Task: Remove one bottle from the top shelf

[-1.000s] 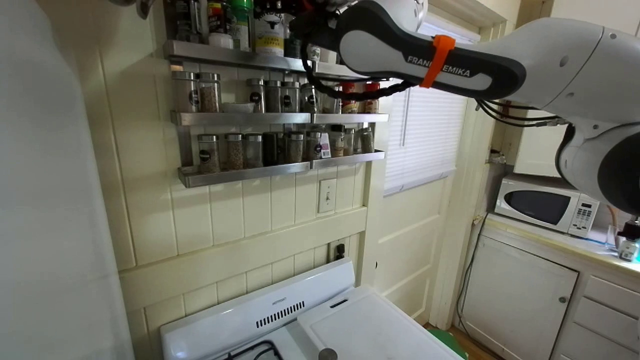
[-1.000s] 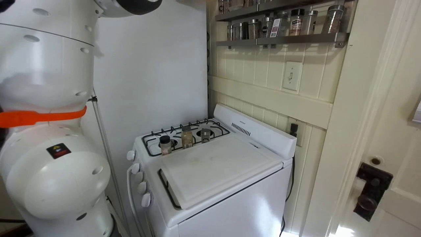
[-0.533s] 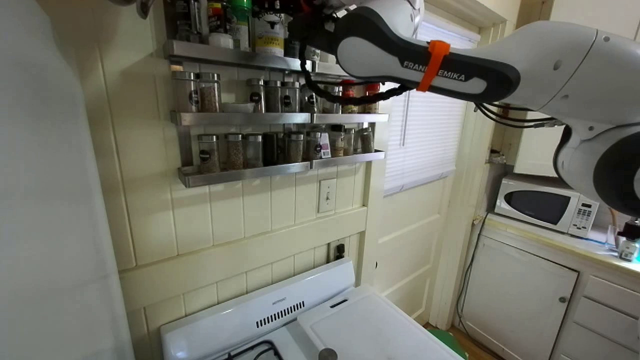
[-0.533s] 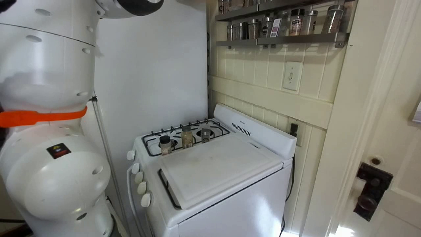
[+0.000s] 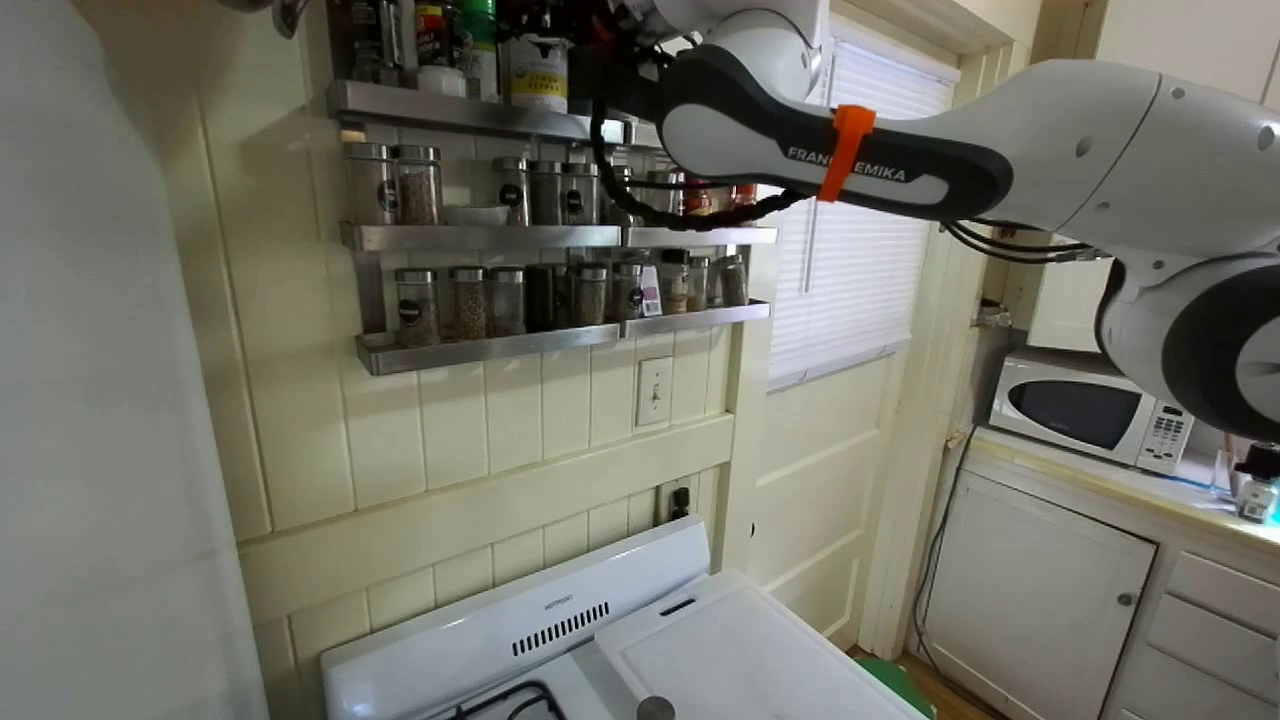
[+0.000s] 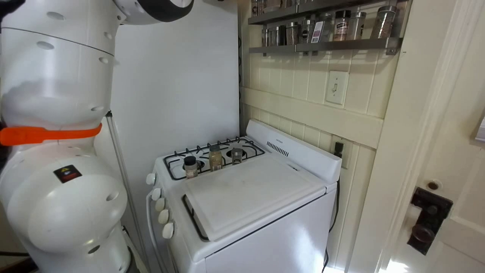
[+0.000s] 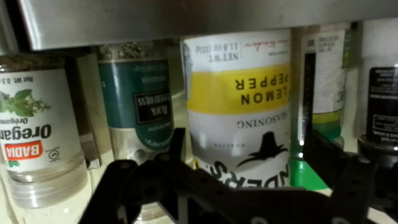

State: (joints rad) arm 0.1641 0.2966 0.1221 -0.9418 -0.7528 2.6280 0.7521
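Observation:
The top shelf [image 5: 470, 110] shows its front rail across the upper edge of the upside-down wrist view [image 7: 199, 15]. On it stands a white-and-yellow lemon pepper container [image 7: 239, 90], also in an exterior view [image 5: 538, 88]. My gripper [image 7: 245, 133] is open around this container, one black finger on each side near its upper part. Gaps show beside the fingers; I cannot tell if either touches. In an exterior view the gripper [image 5: 545, 22] is dark and partly cut off at the top. I make out no dark-capped bottle with a whitish label and brownish-orange lower part on this shelf.
Close beside the container stand a green-labelled pepper jar [image 7: 136, 102], an oregano jar [image 7: 40, 124] and a green-capped bottle [image 7: 326, 102]. Spice jars fill the middle tier [image 5: 480, 237] and bottom tier [image 5: 490, 350]. Three jars [image 6: 215, 157] stand on the stove [image 6: 257, 189].
In an exterior view the arm has shifted left and its forearm has dropped slightly. The gripper now covers more of the lemon pepper container's top. The jars have not moved.

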